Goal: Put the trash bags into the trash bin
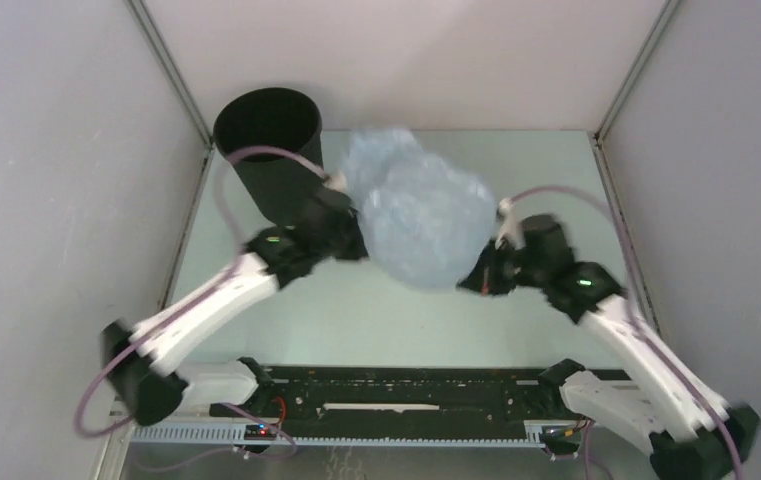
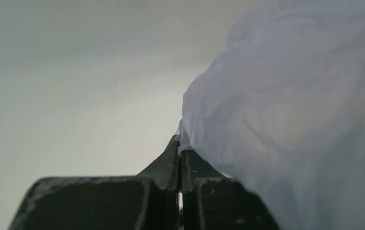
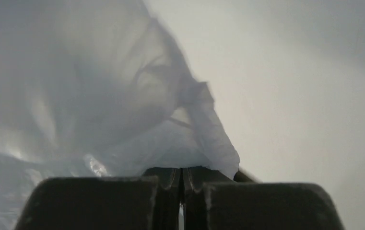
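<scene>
Top camera looks down on the tabletop (image 1: 356,320) from behind. Wrist cameras peer along the left hand (image 2: 179,158) and right hand (image 3: 182,175), tight against the bag (image 1: 421,215) all views share.

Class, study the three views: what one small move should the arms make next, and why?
Probably carry the trash bag toward the far left, over the open trash bin. The left gripper and right gripper are both shut on its film, and it hangs beside the bin, not above it.
</scene>
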Available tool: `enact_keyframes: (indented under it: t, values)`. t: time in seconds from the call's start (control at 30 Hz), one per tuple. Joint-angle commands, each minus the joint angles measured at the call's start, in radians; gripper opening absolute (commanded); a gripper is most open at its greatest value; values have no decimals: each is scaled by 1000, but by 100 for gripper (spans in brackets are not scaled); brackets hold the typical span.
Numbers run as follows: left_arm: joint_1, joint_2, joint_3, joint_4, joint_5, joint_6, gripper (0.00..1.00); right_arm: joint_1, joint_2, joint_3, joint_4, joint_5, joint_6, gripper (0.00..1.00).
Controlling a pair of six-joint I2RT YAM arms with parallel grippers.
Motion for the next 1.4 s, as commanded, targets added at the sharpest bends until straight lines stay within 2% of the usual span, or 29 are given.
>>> enact_keyframes:
  t: [0.0,0.07,0.17,0.27,0.37,0.4,0.43,0.47,0.5,0.6,0.63,0.67,0.73,0.8,0.87,0.97,1.03,1.1,1.2,1.3,1.37]
  values:
    - [-24,65,-218,-123,132,-65,0,72,4,-263,-67,-29,157,0]
    - [-24,42,-169,-109,119,-31,0,89,-34,-235,-61,5,167,0]
    - [8,125,102,-146,102,38,0,36,23,-4,-88,38,106,0]
    - [47,311,634,-279,117,51,0,-47,201,435,-222,3,27,0]
    - [46,468,1207,-329,212,41,0,-15,365,971,-363,30,-38,0]
    - [37,483,1313,-307,235,38,0,28,390,1106,-369,64,-62,0]
    - [25,471,1349,-276,241,46,0,63,393,1200,-342,88,-78,0]
    - [11,429,1307,-235,238,65,0,79,373,1192,-299,92,-75,0]
    - [-1,370,1203,-193,220,82,0,81,336,1130,-246,93,-68,0]
    - [-2,150,694,-77,82,75,0,78,159,745,-115,141,-45,0]
    - [6,77,477,-72,31,44,0,75,115,600,-100,161,-26,0]
    - [23,54,341,-78,16,14,0,71,75,456,-92,159,-2,0]
    - [60,17,87,-119,72,-35,0,72,23,194,-106,119,49,0]
    - [72,17,-108,-152,181,-74,0,92,-19,-46,-108,75,109,0]
    - [60,-2,-257,-119,280,-98,0,120,-58,-207,-103,66,200,0]
    - [40,-78,-301,-63,267,-121,0,153,-120,-224,-62,53,233,0]
    - [48,-71,-171,-65,227,-88,0,139,-121,-100,-67,84,195,0]
    - [57,17,86,-108,200,-16,0,99,-34,95,-101,88,115,0]
    - [61,253,662,-283,166,82,0,20,155,487,-226,44,4,0]
    - [59,444,1196,-400,188,100,0,11,286,827,-314,45,-66,0]
    - [54,439,1240,-372,192,103,0,11,304,902,-305,58,-85,0]
